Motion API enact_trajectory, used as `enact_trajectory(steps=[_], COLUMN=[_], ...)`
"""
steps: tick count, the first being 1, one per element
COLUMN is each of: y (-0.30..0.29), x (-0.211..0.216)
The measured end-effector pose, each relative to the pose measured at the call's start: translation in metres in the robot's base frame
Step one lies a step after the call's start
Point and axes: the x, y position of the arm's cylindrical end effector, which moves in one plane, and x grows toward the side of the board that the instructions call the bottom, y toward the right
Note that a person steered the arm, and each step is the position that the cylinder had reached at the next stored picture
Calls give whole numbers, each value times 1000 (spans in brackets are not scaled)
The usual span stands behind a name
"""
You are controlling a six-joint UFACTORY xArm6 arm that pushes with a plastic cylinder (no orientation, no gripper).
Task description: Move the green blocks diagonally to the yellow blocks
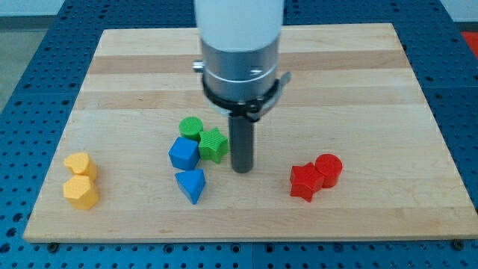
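Observation:
A green cylinder (190, 128) and a green star block (213, 143) sit together near the board's middle. Two yellow blocks lie at the view's lower left: a yellow heart-like block (78, 164) above a yellow hexagonal block (81, 192). My tip (241, 169) rests on the board just to the right of the green star, a small gap apart from it. The rod hangs from the arm's round body (239, 52) at the view's top middle.
A blue cube (183, 153) touches the green blocks from the lower left, with a blue triangular block (191, 184) below it. A red star block (305, 181) and a red cylinder (328, 168) sit at the lower right. The wooden board (373, 90) lies on a blue perforated table.

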Motion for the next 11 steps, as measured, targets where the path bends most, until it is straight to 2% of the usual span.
enact_trajectory(steps=[1,2,6,7,8,9,10,11], y=[-26,-49,-133,-149,-159,-156,-84,-45], x=[-5,-30,-160,-176,-170,-131,-101,-127])
